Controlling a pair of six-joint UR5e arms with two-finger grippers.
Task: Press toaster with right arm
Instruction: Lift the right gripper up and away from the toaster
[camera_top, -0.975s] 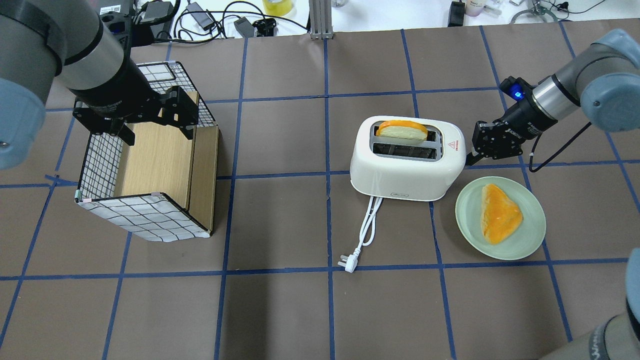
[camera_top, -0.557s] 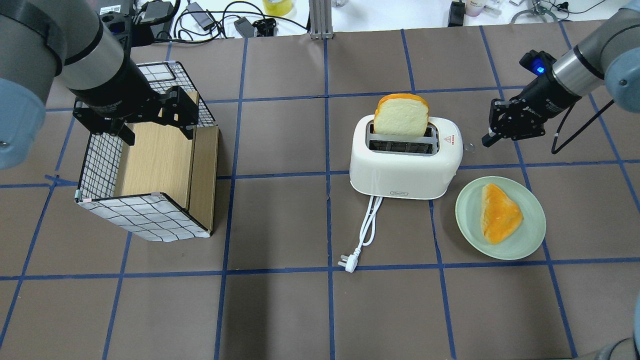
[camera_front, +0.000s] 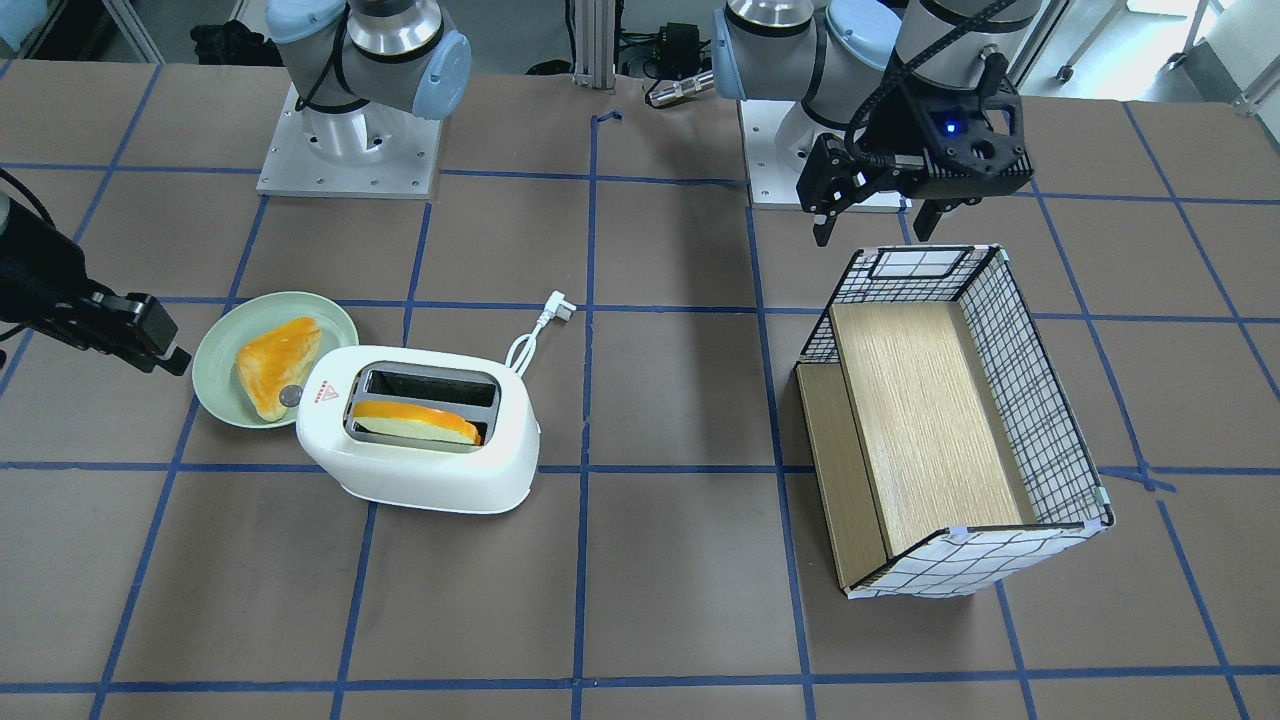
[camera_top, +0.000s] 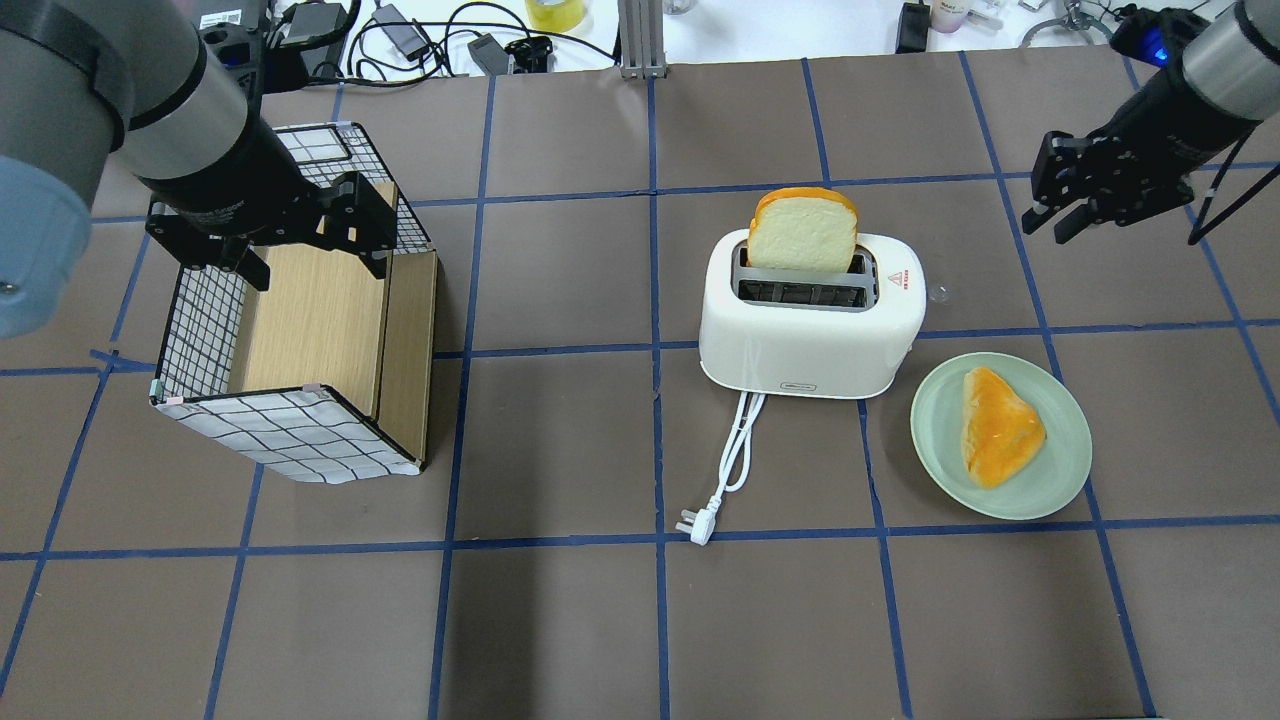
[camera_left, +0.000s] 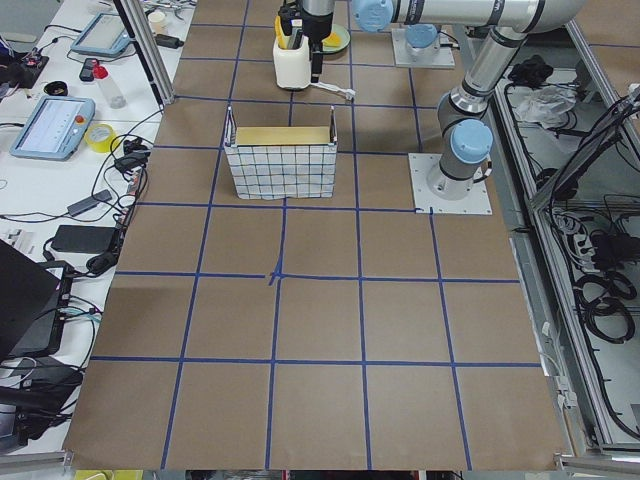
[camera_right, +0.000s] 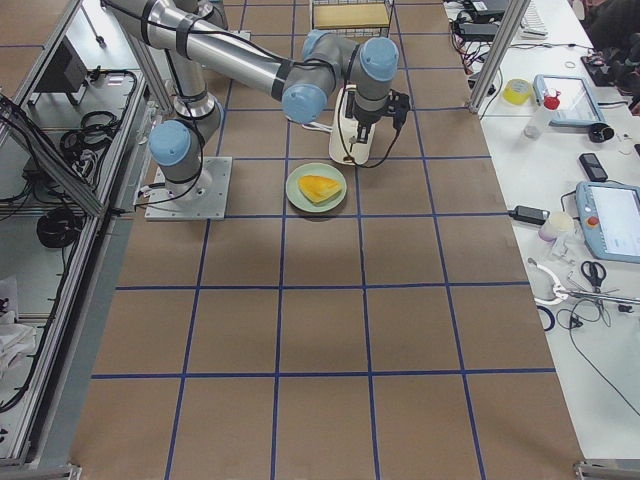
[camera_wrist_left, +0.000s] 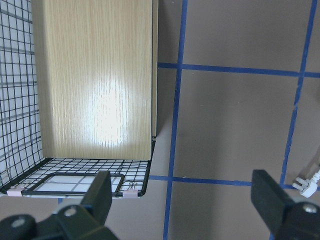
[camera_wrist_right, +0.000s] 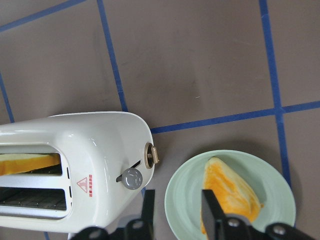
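The right arm's black two-finger pincer (camera_top: 1045, 228) has drawn back from the white rounded plastic two-slot toaster (camera_top: 810, 340), now well apart beyond its tips. Wrist view: fingers (camera_wrist_right: 210, 207) narrowly parted, empty, small grey lever (camera_wrist_right: 132, 178) just ahead. Front-on, the left pincer (camera_front: 873, 230) hangs spread.

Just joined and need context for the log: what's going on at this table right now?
The right pincer hangs open off to one side of the toaster, clear of it and of its lever. One bread slice sits in a slot. Another piece lies on the green plate next to it. The left pincer hovers open over the wire basket, holding nothing.
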